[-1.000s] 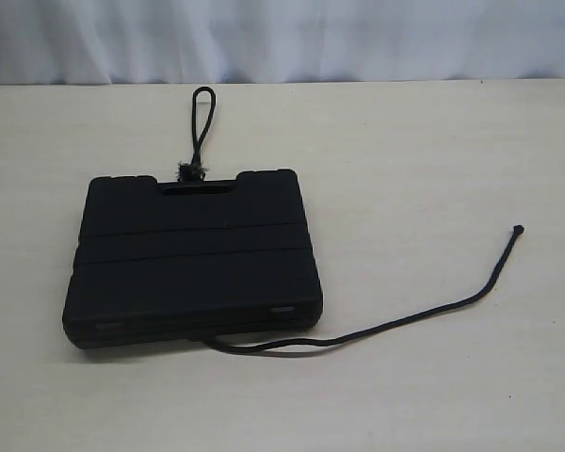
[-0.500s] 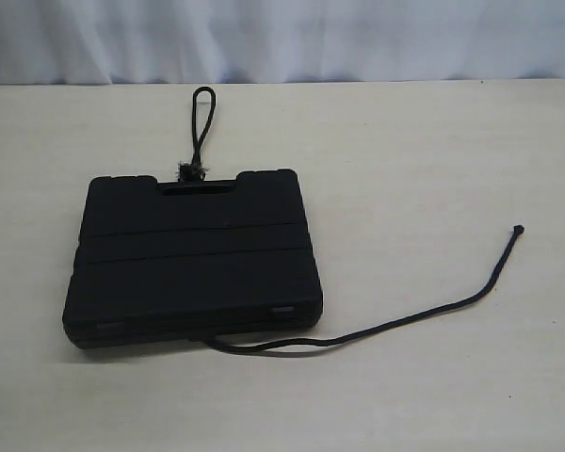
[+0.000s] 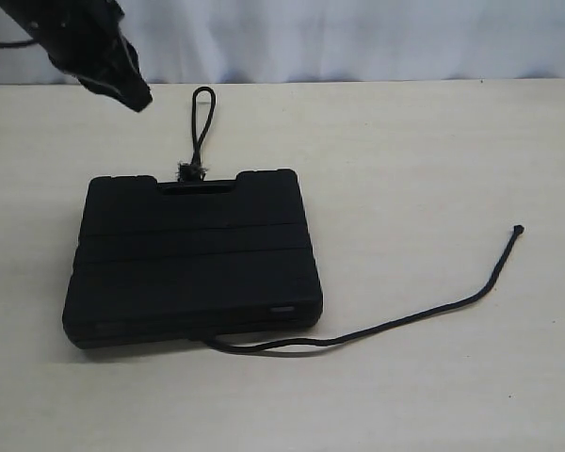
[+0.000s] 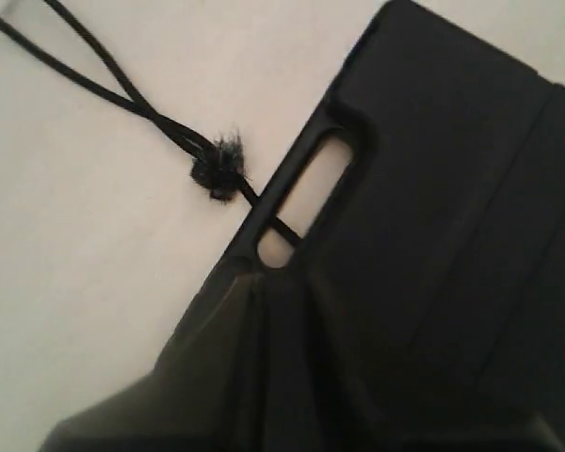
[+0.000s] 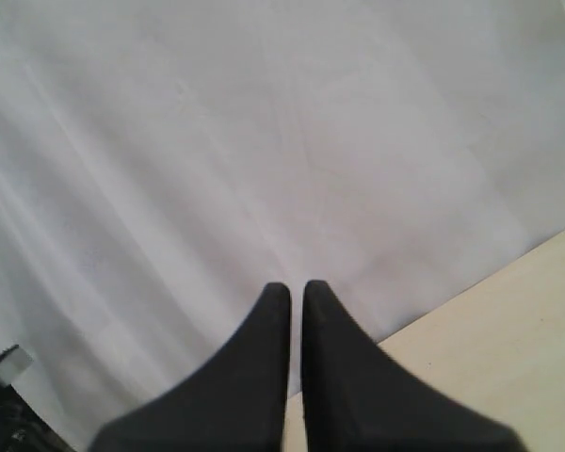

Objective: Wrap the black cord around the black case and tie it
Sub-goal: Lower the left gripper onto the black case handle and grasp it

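The black case [image 3: 193, 259] lies flat on the table, handle cutout [image 3: 198, 186] facing away. The black cord [image 3: 395, 323] forms a loop [image 3: 202, 113] beyond the handle, with a frayed knot [image 3: 188, 171] at the cutout. It comes out from under the case's front edge and trails right to a knotted end [image 3: 518, 229]. My left gripper [image 3: 137, 99] hangs above the table at the far left, left of the loop, fingers slightly apart and empty. In the left wrist view, the left gripper [image 4: 264, 287] points at the case [image 4: 433, 188] near the knot [image 4: 217, 171]. My right gripper [image 5: 295, 292] is shut on nothing.
A white curtain [image 3: 358, 38] runs along the far edge of the table [image 3: 433, 151]. The right wrist view shows mostly the curtain [image 5: 264, 141] and a corner of the table [image 5: 508, 339]; the right arm is outside the exterior view.
The left arm has come into the exterior view at the top left. The case and cord have not moved.
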